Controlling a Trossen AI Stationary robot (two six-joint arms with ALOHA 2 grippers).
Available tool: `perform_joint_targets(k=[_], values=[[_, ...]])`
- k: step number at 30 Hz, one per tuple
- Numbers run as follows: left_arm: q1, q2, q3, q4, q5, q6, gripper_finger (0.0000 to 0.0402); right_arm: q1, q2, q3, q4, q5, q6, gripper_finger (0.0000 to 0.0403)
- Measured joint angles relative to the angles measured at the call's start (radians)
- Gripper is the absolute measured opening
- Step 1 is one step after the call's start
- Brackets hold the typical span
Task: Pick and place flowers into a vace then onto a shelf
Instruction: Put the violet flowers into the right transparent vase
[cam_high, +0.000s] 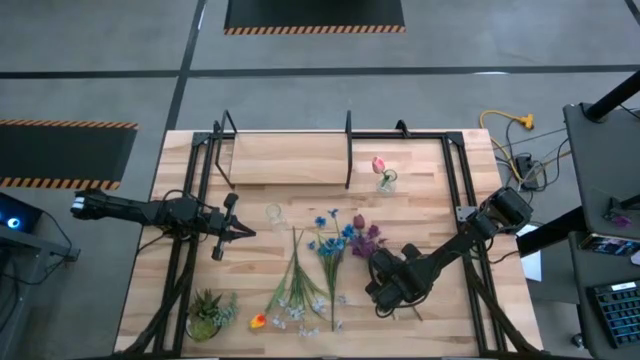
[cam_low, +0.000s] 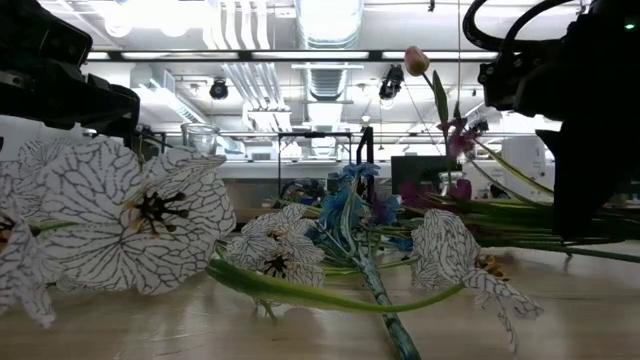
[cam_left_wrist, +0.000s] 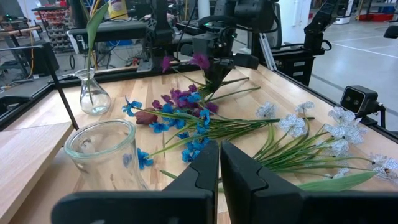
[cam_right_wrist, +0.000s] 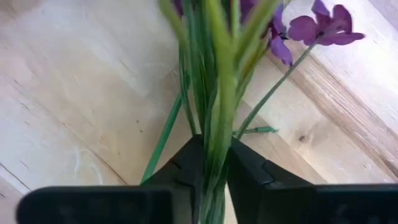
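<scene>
Loose flowers lie on the wooden table: white ones, blue ones and a purple bunch. My right gripper stands over the purple bunch's green stems and is shut on them. My left gripper waits at the table's left, shut, with nothing in it. An empty glass vase stands just beyond it. A small vase with a pink bud stands beside the shelf at the far edge. My right gripper pinches several green stems of the purple flowers between its two fingers, below the blooms. The fingers come steeply from above, slanting down. The stems run forward out of the gap, just over the tabletop; whether the bunch is lifted clear I cannot tell.
A spiky green potted plant stands at the near left corner, and an orange-yellow bloom lies near the front edge. Black frame bars run along both table sides. Bare wood shows between the flowers and the shelf.
</scene>
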Motion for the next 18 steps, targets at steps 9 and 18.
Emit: perform_joint_targets(k=[9, 18], values=[[0.000, 0.000, 0.000, 0.000, 0.000, 0.000, 0.0000, 0.000, -0.001, 0.014, 0.002, -0.004, -0.007, 0.0012], [0.000, 0.000, 0.000, 0.000, 0.000, 0.000, 0.0000, 0.001, -0.022, 0.066, -0.037, 0.000, -0.057, 0.0010]])
